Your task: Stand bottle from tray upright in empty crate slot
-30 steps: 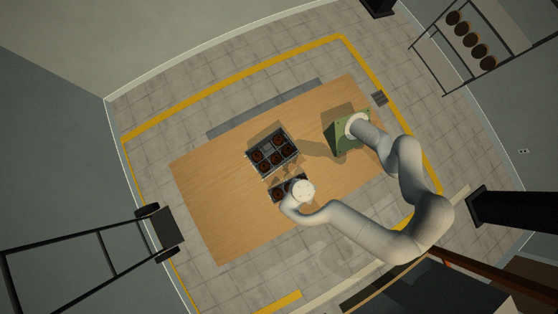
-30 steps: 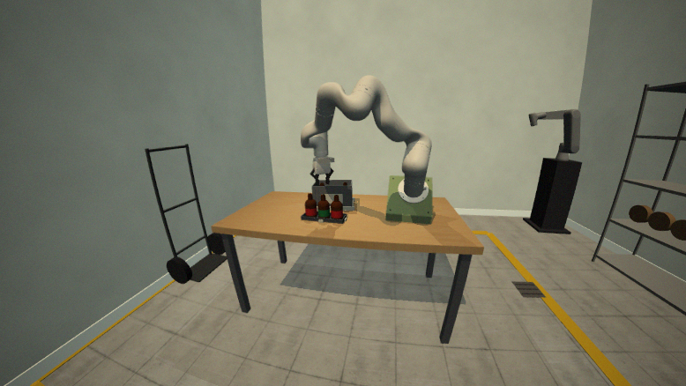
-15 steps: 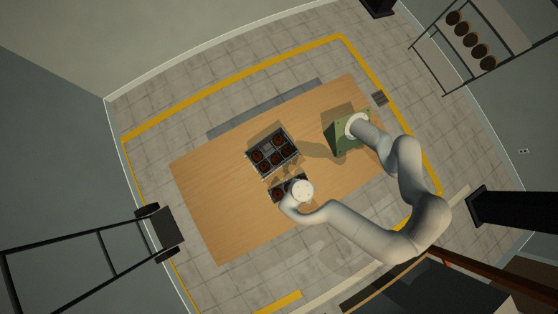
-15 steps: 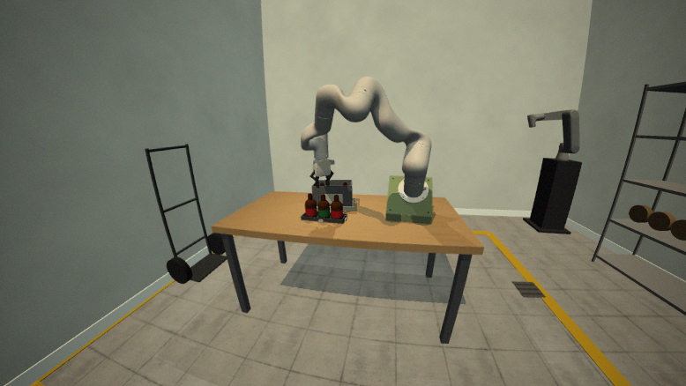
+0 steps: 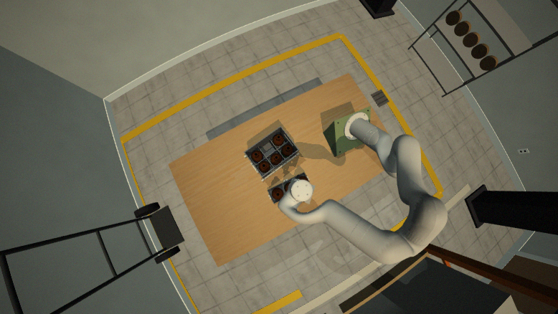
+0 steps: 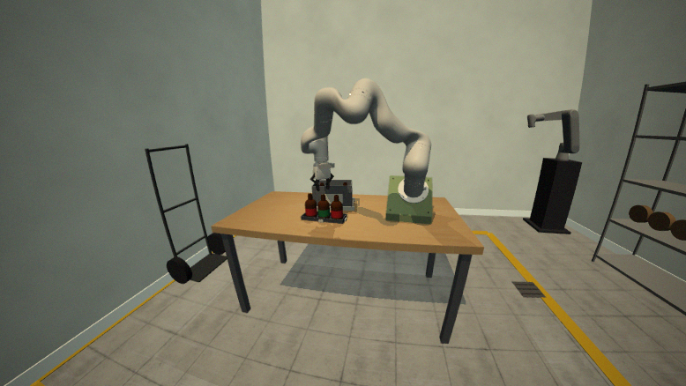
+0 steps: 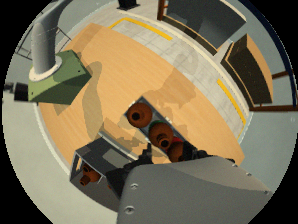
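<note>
A grey crate (image 5: 254,165) (image 6: 348,184) (image 7: 93,151) stands mid-table with several brown bottles in it and one empty slot (image 5: 267,147) on its far side. In front of it a dark tray (image 6: 304,218) (image 5: 270,189) holds three upright brown bottles: a red-labelled one (image 6: 310,205) (image 5: 277,193), a green-labelled one (image 6: 323,206) in the middle and another red-labelled one (image 6: 336,206). In the wrist view the tray bottles (image 7: 160,133) show just ahead of the gripper body. My gripper (image 6: 322,183) is open and empty, just above the middle bottle's neck. In the top view my wrist hides it and two tray bottles.
The arm's green base block (image 5: 339,136) (image 6: 410,205) stands on the wooden table (image 5: 218,202) (image 6: 384,234) to the right of the crate. A hand truck (image 6: 177,215) stands left of the table, and a shelf rack (image 6: 643,191) and a second arm on a black pedestal (image 6: 554,191) stand at the right.
</note>
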{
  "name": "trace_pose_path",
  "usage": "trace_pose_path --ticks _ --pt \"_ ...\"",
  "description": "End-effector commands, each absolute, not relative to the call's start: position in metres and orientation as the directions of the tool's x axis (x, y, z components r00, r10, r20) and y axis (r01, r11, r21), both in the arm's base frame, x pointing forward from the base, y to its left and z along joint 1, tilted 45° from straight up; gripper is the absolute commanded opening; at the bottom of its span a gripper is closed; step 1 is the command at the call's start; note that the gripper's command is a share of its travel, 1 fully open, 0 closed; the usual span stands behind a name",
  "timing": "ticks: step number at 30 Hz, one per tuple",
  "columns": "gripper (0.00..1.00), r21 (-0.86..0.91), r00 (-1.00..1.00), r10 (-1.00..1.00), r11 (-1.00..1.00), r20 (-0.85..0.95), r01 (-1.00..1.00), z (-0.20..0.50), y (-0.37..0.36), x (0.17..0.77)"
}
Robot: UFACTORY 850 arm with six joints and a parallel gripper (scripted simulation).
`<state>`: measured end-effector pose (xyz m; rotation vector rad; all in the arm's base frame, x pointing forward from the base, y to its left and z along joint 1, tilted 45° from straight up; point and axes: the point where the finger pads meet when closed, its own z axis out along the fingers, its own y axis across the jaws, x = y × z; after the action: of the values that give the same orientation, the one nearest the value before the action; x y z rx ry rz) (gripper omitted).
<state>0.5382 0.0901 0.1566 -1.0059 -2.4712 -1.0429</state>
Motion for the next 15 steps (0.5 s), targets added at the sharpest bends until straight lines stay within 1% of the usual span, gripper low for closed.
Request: trace_pose_path --ticks 1,15 --pt "0.65 0.521 -0.72 0.495 0.498 0.485 0.693 0.1541 0.0928 0.5391" --pt "0.65 0.521 -0.72 0.495 0.498 0.485 0.693 0.1486 0.0983 0.5393"
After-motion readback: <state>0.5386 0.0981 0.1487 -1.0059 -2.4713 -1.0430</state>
